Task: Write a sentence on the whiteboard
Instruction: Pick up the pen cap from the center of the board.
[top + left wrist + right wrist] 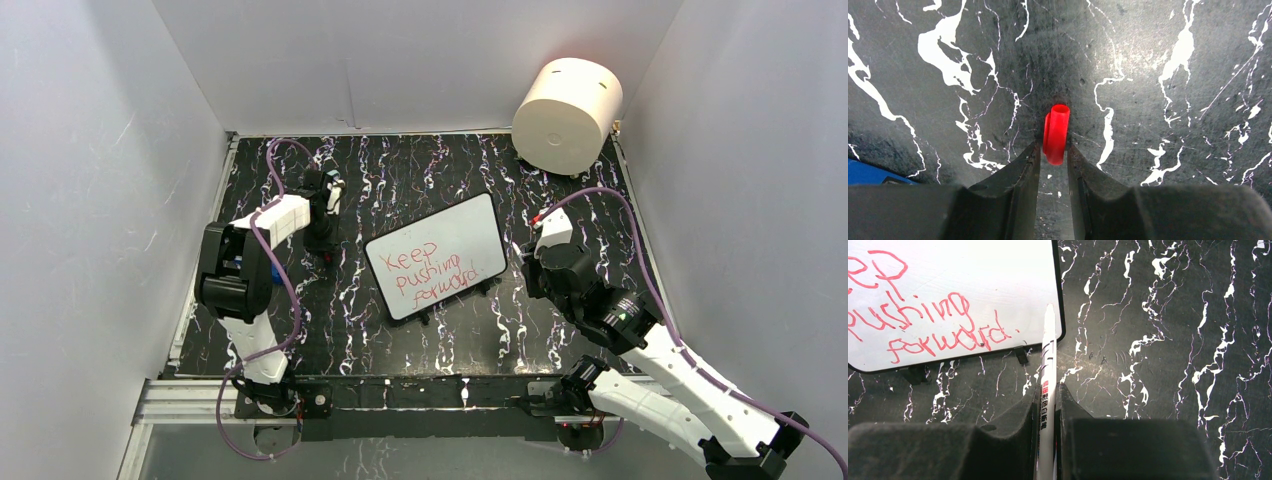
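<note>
White walls (400,60) closed in a black tabletop (420,180) veined with white streaks, and both arms were bolted at its near edge. The left arm stood folded, its elbow raised on the left and its wrist bent down toward the surface, left of the whiteboard (465,225). In the left wrist view, the left gripper (1053,146) pointed at the tabletop with its fingers only narrowly apart and a red cap (1056,132) between their tips. Whether they pinched the cap or merely flanked it could not be told.

The right arm stretched from the near right corner diagonally toward the board's right edge. The right gripper (1048,389) was clamped on a white marker (1048,340) with printing along its barrel. The marker's tip hung in the air just right of the board's right edge.

The whiteboard sat propped on small black feet near the middle of the tabletop, turned askew, between the two grippers. The sentence (432,272), "Keep pushing forward", ran across it in three slanted red lines, filling the near left part. A cream cylinder (565,115) lay in the far right corner against the wall, well apart from the board. Purple cables (290,290) looped along both arms.
</note>
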`<state>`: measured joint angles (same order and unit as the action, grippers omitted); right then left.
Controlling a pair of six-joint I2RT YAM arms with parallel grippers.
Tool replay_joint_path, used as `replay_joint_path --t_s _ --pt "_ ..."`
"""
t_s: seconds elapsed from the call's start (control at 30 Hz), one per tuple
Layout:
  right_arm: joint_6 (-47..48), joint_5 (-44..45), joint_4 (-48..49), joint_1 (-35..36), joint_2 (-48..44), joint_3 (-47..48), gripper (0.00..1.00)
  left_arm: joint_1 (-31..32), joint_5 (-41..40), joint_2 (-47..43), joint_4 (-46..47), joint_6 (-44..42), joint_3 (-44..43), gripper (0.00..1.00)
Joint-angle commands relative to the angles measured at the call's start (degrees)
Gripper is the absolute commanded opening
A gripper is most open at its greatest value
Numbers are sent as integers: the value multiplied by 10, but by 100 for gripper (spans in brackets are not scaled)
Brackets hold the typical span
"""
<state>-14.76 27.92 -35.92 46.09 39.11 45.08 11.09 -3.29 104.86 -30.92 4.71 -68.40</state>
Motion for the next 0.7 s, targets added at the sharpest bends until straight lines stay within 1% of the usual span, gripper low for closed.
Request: replay_joint_path --t_s 0.0,0.23,0.43,0.57,0.67 --pt "5 6 30 -3 -1 -3 0 1 13 13 5 -2 -20 25" --pt "4 7 29 -3 -1 -3 0 1 7 32 0 -4 -23 24" --pt "3 8 28 -3 -5 -4 0 2 5 27 -13 -2 -14 13" --pt "2 7 29 -3 -6 -4 0 2 3 1 -13 -3 -7 1" --pt "4 -1 30 -3 -6 -4 0 2 -4 -31 -11 -6 -6 0"
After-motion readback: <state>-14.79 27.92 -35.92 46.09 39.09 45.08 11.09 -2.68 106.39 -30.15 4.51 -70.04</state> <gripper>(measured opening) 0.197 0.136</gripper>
